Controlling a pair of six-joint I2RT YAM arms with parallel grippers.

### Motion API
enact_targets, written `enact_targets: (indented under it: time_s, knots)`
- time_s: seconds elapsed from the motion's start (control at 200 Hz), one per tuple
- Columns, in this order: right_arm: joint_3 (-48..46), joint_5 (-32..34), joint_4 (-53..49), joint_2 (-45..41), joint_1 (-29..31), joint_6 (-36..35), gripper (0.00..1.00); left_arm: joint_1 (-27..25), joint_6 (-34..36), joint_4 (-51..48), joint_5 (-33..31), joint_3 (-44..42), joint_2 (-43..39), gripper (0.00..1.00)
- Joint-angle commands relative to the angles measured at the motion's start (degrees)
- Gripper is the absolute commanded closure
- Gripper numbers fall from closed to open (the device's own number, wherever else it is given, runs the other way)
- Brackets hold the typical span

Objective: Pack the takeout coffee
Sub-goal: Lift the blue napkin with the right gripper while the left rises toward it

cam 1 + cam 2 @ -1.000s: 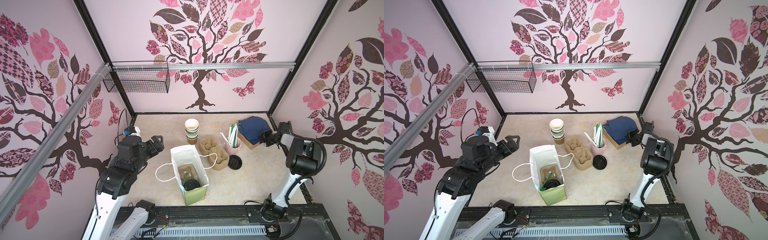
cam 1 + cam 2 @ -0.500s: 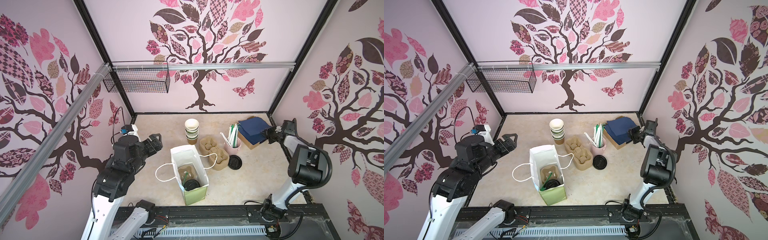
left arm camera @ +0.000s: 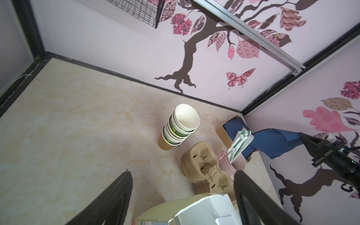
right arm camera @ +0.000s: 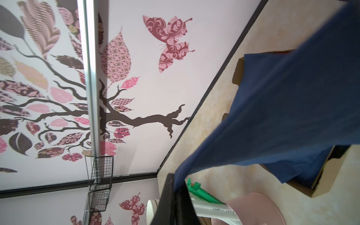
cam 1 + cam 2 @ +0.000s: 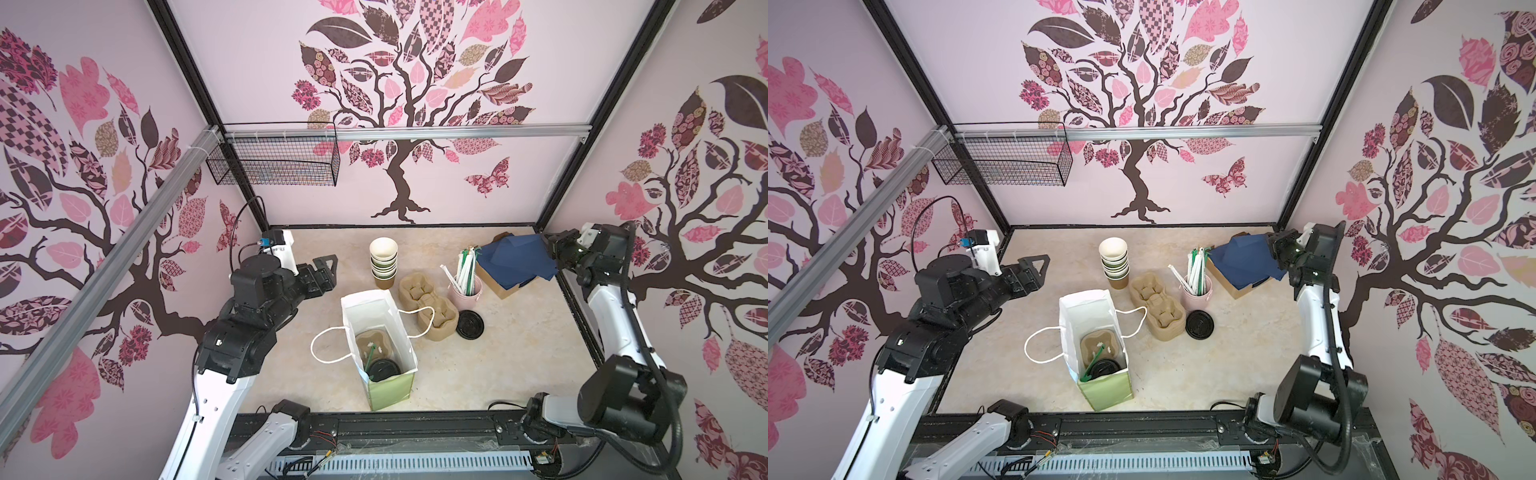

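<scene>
Reaching over the table in a top view, the left gripper (image 5: 327, 269) gapes wide, empty; the takeout coffee (image 5: 384, 368) sits inside the paper bag (image 5: 365, 301) near it. Left wrist view: its fingers (image 3: 116, 194) stand well apart. Right wrist view: the right gripper (image 4: 176, 196) pinches a blue napkin (image 4: 282, 107).

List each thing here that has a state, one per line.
paper bag: upright, open, loaded.
takeout coffee: lidded, standing inside the paper bag.
left gripper: open, empty.
right gripper: shut on the blue napkin.
blue napkin: pinched, lifted clear of its box.
cup stack: upright, lidless.
loose lid: flat on the table.
pink cup: upright, holding straws.
</scene>
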Motion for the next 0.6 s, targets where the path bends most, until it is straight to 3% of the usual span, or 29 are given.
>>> enact_targets:
  time_s: [0.0, 0.09, 0.245, 0.425, 0.595]
  knots:
    - [3.95, -0.45, -2.01, -7.53, -0.13, 1.57, 1.00, -2.72, 7.30, 7.68, 6.29, 3.38, 1.72, 0.16]
    - [7.98, -0.82, -4.03, -10.81, -0.08, 2.16, 1.00, -6.72, 12.44, 8.96, 8.00, 6.25, 5.06, 0.15]
    - [17.34, -5.31, -9.30, -12.12, 2.50, 4.85, 1.00, -10.41, 17.88, 12.96, 16.86, 9.91, 10.57, 0.15]
    - [29.61, -5.37, -18.29, -9.55, 15.37, 4.82, 1.00, -18.16, 28.79, 18.88, 18.83, 13.67, 16.75, 0.12]
    - [36.10, -5.46, -22.80, -6.26, 27.20, 4.59, 1.00, -22.99, 32.14, 25.37, 19.10, 16.00, 21.81, 0.05]
